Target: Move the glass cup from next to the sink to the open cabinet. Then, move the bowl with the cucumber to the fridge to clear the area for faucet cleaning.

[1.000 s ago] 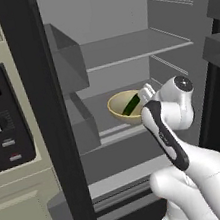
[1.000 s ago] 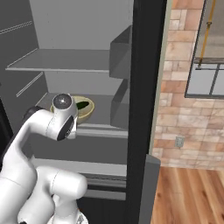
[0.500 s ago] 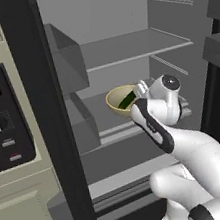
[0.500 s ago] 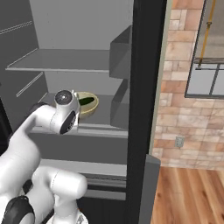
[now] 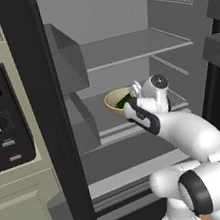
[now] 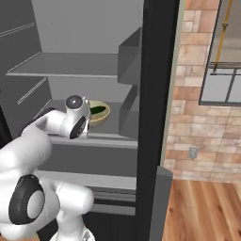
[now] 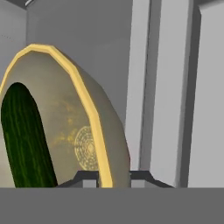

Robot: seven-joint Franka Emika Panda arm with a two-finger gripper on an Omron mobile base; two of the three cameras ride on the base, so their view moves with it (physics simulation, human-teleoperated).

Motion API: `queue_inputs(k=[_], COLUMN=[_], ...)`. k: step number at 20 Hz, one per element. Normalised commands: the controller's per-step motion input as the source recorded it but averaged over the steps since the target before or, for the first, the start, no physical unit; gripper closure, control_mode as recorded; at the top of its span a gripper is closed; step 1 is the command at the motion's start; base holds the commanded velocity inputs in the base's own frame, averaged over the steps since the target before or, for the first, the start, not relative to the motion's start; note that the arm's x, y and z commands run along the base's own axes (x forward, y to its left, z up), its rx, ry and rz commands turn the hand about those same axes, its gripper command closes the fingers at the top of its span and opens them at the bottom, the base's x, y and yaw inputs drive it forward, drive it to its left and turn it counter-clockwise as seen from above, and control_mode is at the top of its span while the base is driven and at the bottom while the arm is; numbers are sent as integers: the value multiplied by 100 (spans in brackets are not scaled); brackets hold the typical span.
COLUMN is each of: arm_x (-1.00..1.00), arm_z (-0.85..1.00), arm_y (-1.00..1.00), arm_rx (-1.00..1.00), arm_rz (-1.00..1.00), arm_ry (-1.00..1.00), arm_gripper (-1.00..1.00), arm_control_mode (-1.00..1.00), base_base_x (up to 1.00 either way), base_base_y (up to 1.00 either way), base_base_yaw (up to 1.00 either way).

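A beige bowl [image 5: 114,102] with a yellow rim holds a dark green cucumber [image 5: 126,101] over the fridge's middle shelf [image 5: 101,121]. My gripper [image 5: 132,98] reaches into the fridge and is shut on the bowl's near rim. From the right, the bowl [image 6: 101,113] and cucumber [image 6: 98,110] show just past my gripper [image 6: 89,114]. Close up, the bowl [image 7: 74,131] appears on edge with the cucumber [image 7: 26,140] inside. My gripper [image 7: 106,177] has one fingertip on each side of the yellow rim. Whether the bowl touches the shelf I cannot tell.
The upper fridge shelf [image 5: 132,47] lies above the bowl. Grey bins [image 5: 68,63] line the left inner wall, and another bin [image 6: 129,49] is on the right. The black door edge [image 6: 155,117] stands to the right. An oven panel [image 5: 0,125] is left of the fridge.
My arm has stretched further into the fridge and its elbow has come into view. The bowl has gone a little deeper over the middle shelf, still in my grip.
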Motion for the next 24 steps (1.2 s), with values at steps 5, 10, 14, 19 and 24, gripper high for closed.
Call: queue_inputs(k=[5,10,14,19,24], arm_x=[26,36,47,31,-16], arm_z=[-33,-13,-3,0,0], arm_y=[0,0,0,0,0], arm_rx=[0,0,0,0,0], arm_rz=[0,0,0,0,-1], arm_ry=[7,0,0,0,0], arm_gripper=[100,100,100,-100,-100], arm_control_mode=[-100,-100,-100,-100,-100], base_base_x=[0,0,0,0,0], base_base_y=[0,0,0,0,0], base_base_yaw=[0,0,0,0,0])
